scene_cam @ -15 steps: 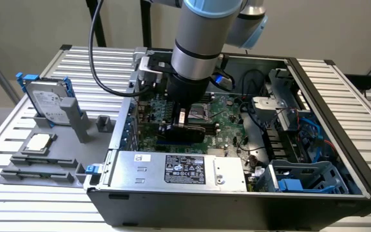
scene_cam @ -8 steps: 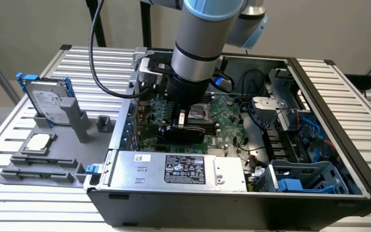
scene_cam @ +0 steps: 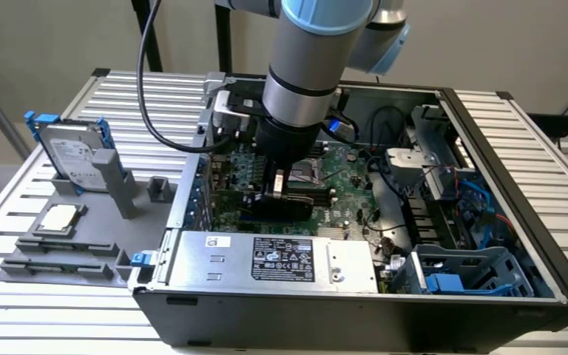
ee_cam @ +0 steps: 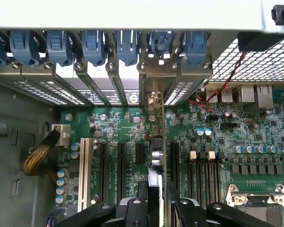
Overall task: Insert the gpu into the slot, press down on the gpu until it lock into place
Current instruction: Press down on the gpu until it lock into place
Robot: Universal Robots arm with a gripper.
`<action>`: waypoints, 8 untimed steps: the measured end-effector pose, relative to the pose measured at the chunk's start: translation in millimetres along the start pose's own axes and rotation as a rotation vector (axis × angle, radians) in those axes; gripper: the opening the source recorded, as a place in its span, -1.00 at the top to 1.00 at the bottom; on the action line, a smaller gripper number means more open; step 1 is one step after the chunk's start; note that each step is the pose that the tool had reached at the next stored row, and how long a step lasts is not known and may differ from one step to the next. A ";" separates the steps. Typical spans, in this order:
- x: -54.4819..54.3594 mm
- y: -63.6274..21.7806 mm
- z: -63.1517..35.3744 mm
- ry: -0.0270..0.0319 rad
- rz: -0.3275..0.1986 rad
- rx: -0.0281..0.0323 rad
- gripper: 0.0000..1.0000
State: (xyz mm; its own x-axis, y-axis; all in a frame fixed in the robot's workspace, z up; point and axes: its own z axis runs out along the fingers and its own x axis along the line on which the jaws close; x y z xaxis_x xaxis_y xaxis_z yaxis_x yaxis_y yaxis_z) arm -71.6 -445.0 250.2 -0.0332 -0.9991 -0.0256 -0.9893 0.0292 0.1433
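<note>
The gripper (scene_cam: 279, 188) (ee_cam: 156, 191) is clamped on the gpu (scene_cam: 286, 205) (ee_cam: 156, 153), which stands on edge over the motherboard (ee_cam: 123, 127). In the exterior view its long axis runs nine to three o'clock, with the bracket end toward the case's rear wall (scene_cam: 203, 148). Black expansion slots (ee_cam: 120, 165) lie close on both sides, and the power-supply box (scene_cam: 264, 259) sits at six o'clock.

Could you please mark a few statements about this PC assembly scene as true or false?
1. The gripper holds the gpu. True.
2. The gpu lies flat on the table outside the case. False: it stands on edge over the motherboard, inside the case.
3. A hard drive stands in a holder at the exterior view's left of the case. True.
4. The power supply lies outside the case. False: the power supply sits inside the case, along its near wall.
</note>
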 end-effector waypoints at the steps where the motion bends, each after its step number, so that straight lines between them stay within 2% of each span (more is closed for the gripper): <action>1: 0.0 0.0 0.3 0.0001 0.000 -0.0001 0.47; 5: 0.0 -0.1 0.9 0.0000 0.000 -0.0001 0.47; 7: -0.3 0.0 1.7 -0.0027 0.000 0.0002 0.45; 8: -0.2 0.1 0.6 -0.0013 0.000 -0.0001 0.45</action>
State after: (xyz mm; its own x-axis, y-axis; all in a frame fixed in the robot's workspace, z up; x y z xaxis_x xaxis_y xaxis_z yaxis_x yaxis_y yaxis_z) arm -71.8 -444.8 249.6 -0.0338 -0.9991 -0.0268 -0.9892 0.0296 0.1434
